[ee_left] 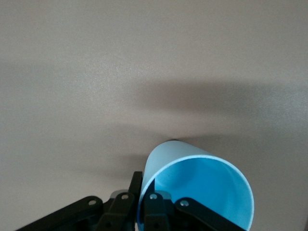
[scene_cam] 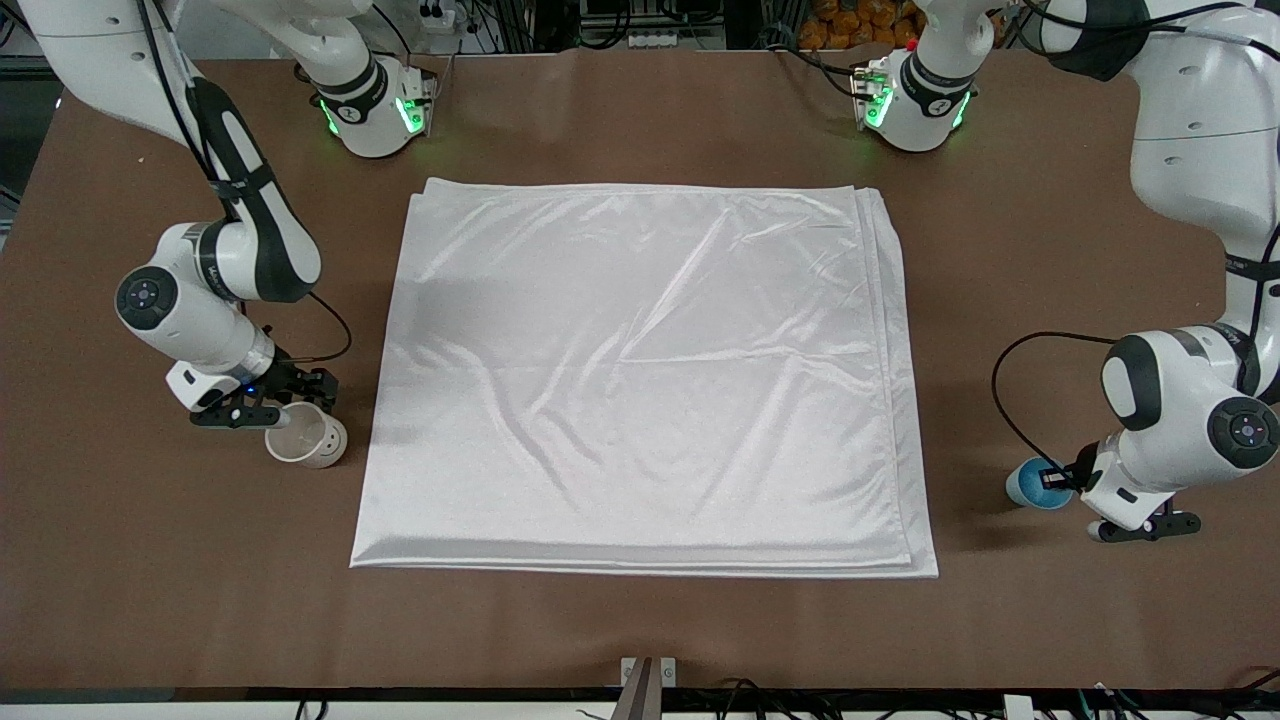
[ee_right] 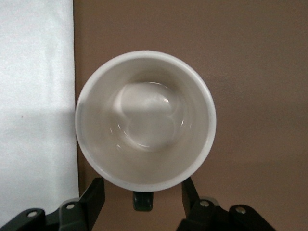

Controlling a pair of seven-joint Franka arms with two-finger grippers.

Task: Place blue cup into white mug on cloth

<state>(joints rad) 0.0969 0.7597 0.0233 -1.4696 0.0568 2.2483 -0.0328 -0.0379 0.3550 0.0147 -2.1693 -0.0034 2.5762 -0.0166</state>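
The blue cup (scene_cam: 1030, 486) is off the cloth on the brown table, at the left arm's end. My left gripper (scene_cam: 1062, 480) is shut on its rim. In the left wrist view one finger is outside the cup (ee_left: 202, 187) and one inside, with the left gripper (ee_left: 144, 186) pinching the wall. The white mug (scene_cam: 306, 438) stands upright on the table beside the cloth's (scene_cam: 640, 370) edge, at the right arm's end. My right gripper (scene_cam: 283, 404) is open beside it. In the right wrist view the right gripper (ee_right: 142, 192) straddles the black handle (ee_right: 143, 200) of the mug (ee_right: 144, 120) without touching it.
The cloth lies flat in the middle of the table (scene_cam: 640, 630) with nothing on it; its edge shows in the right wrist view (ee_right: 36, 110). Both arms' bases stand along the table's edge farthest from the front camera.
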